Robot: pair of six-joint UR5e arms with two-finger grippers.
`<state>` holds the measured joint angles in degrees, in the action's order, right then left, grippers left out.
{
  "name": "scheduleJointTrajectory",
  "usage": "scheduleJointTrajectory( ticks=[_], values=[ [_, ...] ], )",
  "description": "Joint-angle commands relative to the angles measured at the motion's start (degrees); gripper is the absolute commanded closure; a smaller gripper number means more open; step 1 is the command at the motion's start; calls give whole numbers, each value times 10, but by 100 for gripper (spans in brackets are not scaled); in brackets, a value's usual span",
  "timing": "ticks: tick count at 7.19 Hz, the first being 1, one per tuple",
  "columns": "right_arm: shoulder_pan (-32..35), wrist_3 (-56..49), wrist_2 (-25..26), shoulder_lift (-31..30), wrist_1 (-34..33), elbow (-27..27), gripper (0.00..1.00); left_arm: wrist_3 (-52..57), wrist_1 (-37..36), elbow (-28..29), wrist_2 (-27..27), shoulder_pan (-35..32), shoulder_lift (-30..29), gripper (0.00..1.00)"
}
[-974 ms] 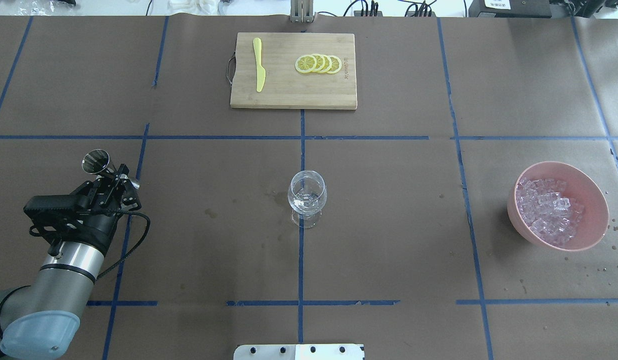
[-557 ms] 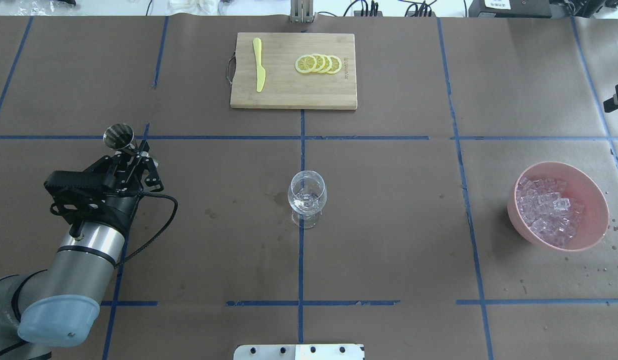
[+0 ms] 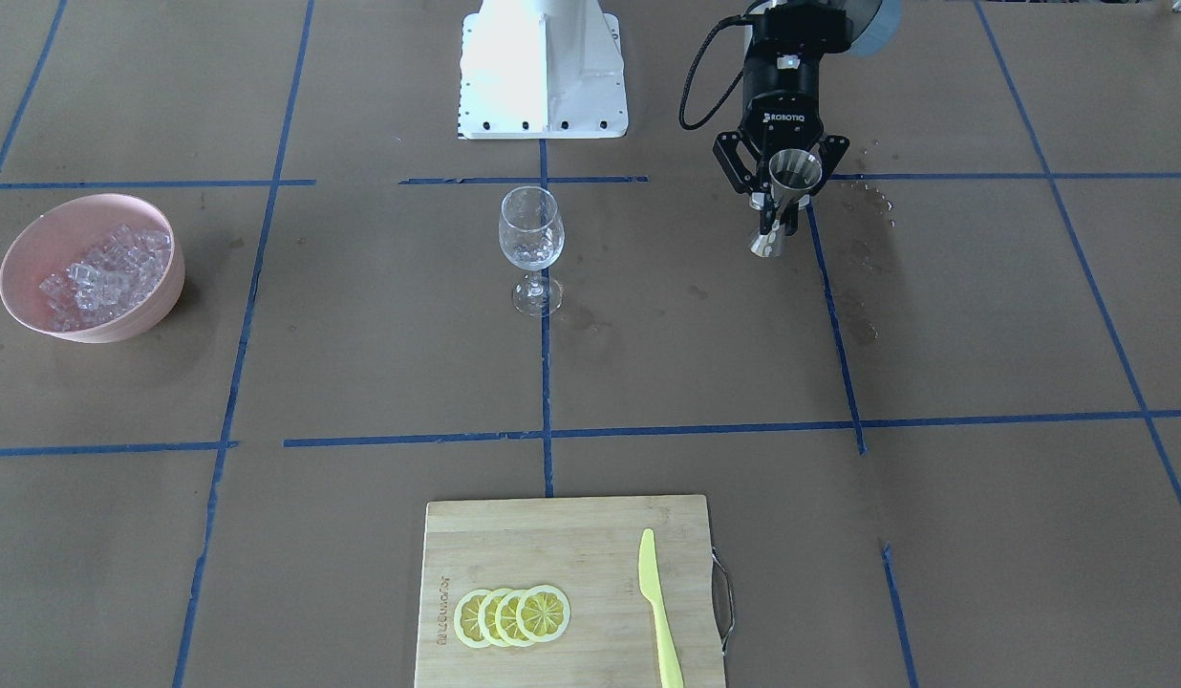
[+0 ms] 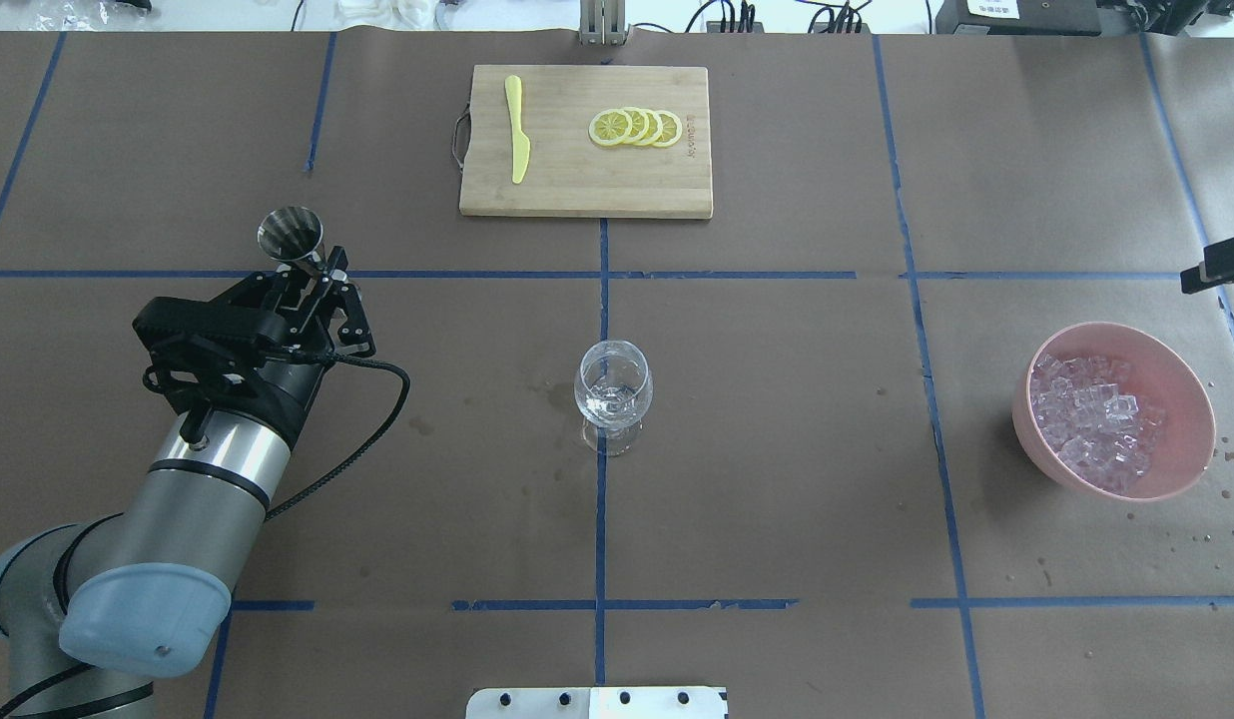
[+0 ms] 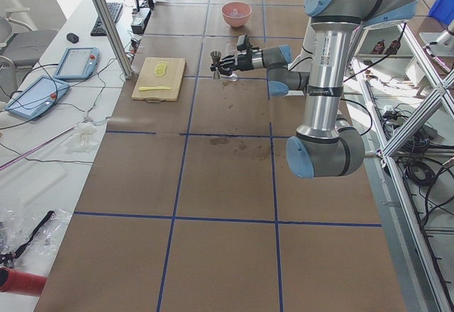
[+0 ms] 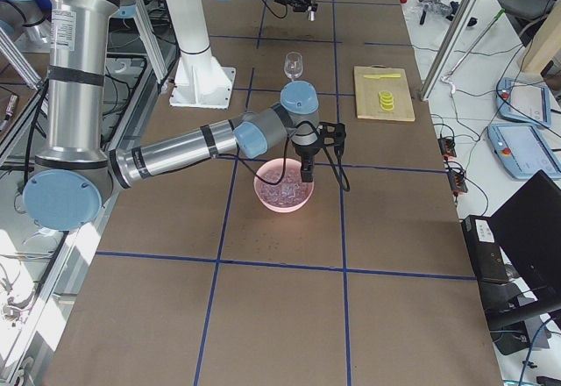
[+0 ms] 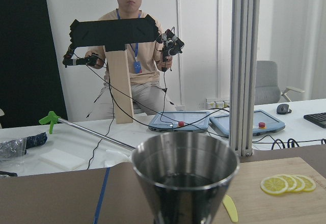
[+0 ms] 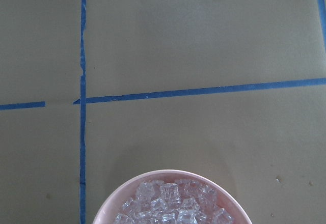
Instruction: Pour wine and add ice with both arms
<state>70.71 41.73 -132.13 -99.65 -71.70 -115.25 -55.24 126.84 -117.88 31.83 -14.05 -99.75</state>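
My left gripper is shut on the waist of a steel jigger and holds it upright, left of and beyond the wine glass. It shows too in the front view. The jigger's cup looks dark inside in the left wrist view. The glass stands at the table's middle. The ice fills a pink bowl at the right. My right gripper hangs point-down over that bowl; it is open. The right wrist view shows the ice below, no fingers.
A bamboo cutting board at the far middle carries lemon slices and a yellow plastic knife. A black part of the right arm juts in at the right edge. The white robot base stands at the near edge.
My left arm has carried the jigger forward and to the right, closer to the cutting board's side. A black part of the right arm has come in at the right edge and moved lower.
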Motion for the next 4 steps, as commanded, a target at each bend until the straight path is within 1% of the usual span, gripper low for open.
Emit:
scheduleJointTrajectory(
  ticks=[1, 2, 3, 4],
  values=[
    [-36, 26, 23, -34, 37, -1, 0, 48, -5, -2, 34, 1, -25, 100],
    [-45, 27, 27, -39, 37, -2, 0, 69, -6, -2, 34, 4, -31, 100],
    [-58, 27, 47, -43, 38, -2, 0, 89, -19, 1, 35, 7, -60, 100],
    [-64, 29, 49, -43, 39, -2, 0, 96, -43, 3, 35, 9, -84, 100]
  ],
)
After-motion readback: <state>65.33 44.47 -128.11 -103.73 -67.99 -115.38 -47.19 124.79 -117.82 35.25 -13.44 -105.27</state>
